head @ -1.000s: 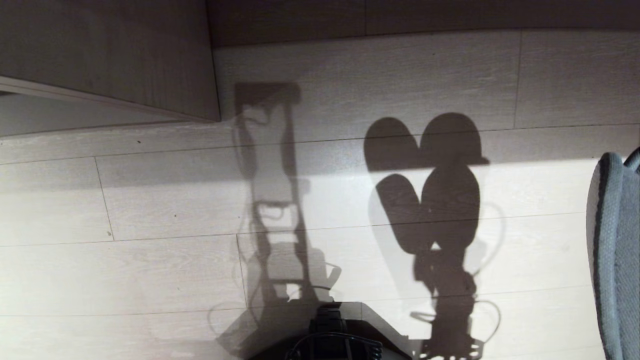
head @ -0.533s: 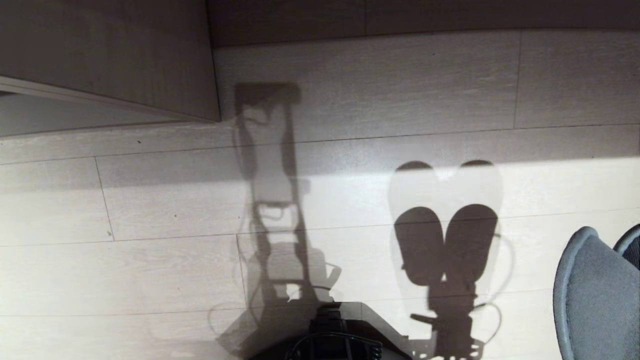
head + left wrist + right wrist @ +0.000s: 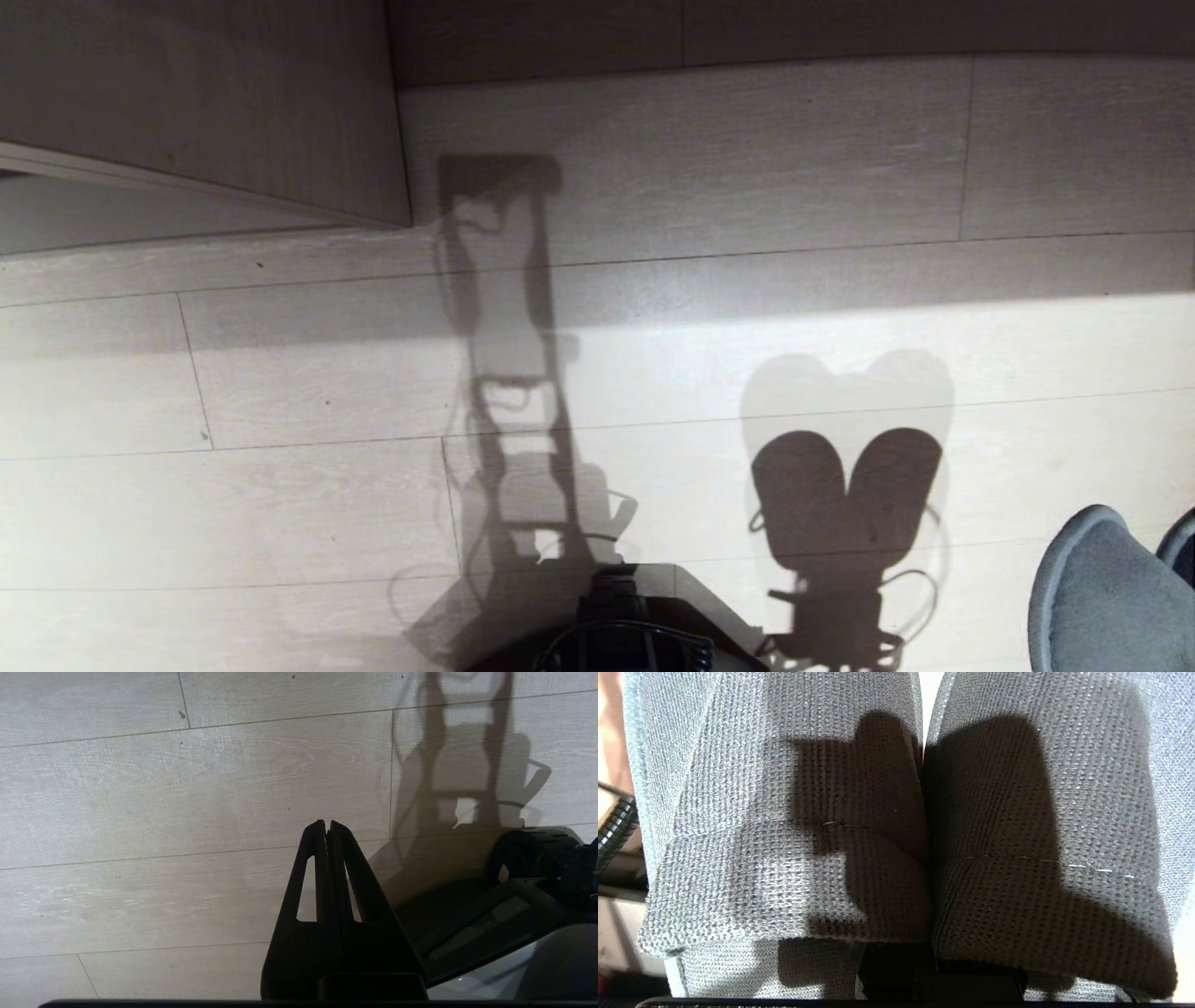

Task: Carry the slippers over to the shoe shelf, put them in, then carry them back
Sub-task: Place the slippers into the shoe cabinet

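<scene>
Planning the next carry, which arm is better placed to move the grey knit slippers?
Right: the right gripper is shut on the grey knit slippers, filling its wrist view. The left gripper is shut and empty over bare floor.

Slippers [image 3: 1017,788] are grey knit, waffle-ish texture, paler blue-grey rim on the soles. Floor [image 3: 280,504] is pale wood-grain planks. My left tool [image 3: 327,828] is plain black, the cabinet [image 3: 187,103] grey-beige laminate.

The slippers [image 3: 1106,597], grey knit fabric with paler rims, show at the lower right corner of the head view, raised off the floor; side by side, uppers touching [image 3: 924,835], they fill the right wrist view.
</scene>
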Motion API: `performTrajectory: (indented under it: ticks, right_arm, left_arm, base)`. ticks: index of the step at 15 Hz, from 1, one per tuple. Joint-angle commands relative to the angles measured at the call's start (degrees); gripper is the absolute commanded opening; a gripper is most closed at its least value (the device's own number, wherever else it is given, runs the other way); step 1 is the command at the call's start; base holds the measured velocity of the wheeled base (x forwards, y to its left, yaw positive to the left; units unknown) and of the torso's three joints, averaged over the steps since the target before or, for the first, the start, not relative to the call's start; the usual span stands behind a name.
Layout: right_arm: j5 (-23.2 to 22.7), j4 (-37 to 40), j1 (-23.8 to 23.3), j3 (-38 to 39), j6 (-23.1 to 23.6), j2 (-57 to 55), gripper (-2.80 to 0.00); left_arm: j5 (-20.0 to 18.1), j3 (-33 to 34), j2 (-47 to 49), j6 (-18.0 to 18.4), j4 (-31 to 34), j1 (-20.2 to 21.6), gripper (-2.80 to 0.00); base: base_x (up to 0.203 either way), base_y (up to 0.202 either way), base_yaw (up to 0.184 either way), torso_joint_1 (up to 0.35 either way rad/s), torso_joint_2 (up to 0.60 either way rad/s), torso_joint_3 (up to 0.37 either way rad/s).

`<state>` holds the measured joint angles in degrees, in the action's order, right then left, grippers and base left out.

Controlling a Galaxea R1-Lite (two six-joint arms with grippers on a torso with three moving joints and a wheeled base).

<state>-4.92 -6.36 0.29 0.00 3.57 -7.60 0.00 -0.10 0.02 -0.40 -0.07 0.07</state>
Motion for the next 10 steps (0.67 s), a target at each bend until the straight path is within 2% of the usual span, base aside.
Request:
performTrajectory:
  ticks: [1, 4, 10]
  right_arm:
    - [0.53, 0.29, -0.18, 0.09, 0.1, 4.45, -2.8]
    - [4.78, 5.22, -0.28, 0.09, 1.93, 7.6, -2.8]
    - [4.31, 6.63, -0.25, 0.09, 1.97, 7.6, -2.8]
  left_arm:
    - [0.0, 0.01, -0.02, -0.02, -0.01, 0.01, -2.8]
    - [0.0, 0.01, -0.02, 0.05, -0.01, 0.01, -2.8]
    - [0.0, 0.01, -0.02, 0.05, -0.01, 0.01, -2.8]
  base:
    - [0.0, 0.0, 0.0, 0.0, 0.0, 0.0]
    - [0.0, 0.0, 0.0, 0.0, 0.0, 0.0]
    - [0.0, 0.0, 0.0, 0.0, 0.0, 0.0]
